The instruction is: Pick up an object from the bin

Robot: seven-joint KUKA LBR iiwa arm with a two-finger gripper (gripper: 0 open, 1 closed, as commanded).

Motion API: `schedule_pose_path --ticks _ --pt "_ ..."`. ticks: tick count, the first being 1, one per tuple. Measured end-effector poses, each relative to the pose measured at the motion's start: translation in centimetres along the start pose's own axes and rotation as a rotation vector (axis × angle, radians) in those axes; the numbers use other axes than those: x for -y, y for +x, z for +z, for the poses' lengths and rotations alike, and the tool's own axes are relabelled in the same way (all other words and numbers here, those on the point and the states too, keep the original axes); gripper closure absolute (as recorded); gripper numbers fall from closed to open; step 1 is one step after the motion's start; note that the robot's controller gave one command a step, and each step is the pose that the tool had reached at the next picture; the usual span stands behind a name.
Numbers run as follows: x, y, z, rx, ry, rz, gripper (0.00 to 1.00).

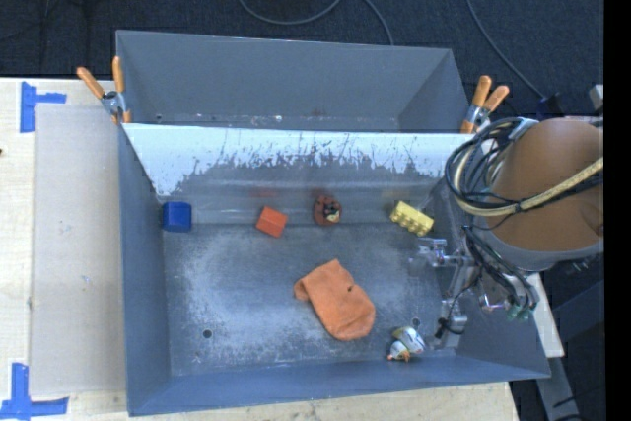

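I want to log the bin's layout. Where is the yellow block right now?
In the camera view, the yellow block lies toward the back right of the bin floor, right of the small brown object and up-left of the gripper.

You have nothing to read here: no text, label, brand, number or sign is legible on the grey bin [296,84] or on the small things lying inside it.
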State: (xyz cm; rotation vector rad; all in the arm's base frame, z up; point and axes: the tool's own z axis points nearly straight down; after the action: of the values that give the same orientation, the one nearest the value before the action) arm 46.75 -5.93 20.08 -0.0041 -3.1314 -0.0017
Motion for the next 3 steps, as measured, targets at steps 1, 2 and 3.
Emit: schedule_pose_path --ticks 1,2,3 --pt "0.0 -0.2 -0.4 0.008 0.001 -0.002 0.00" --pt "-3.5 -2.2 5.3 0.003 0.000 0.003 0.00" --pt "-6.1 -2.3 7.1 0.001 0.000 0.160 0.00"
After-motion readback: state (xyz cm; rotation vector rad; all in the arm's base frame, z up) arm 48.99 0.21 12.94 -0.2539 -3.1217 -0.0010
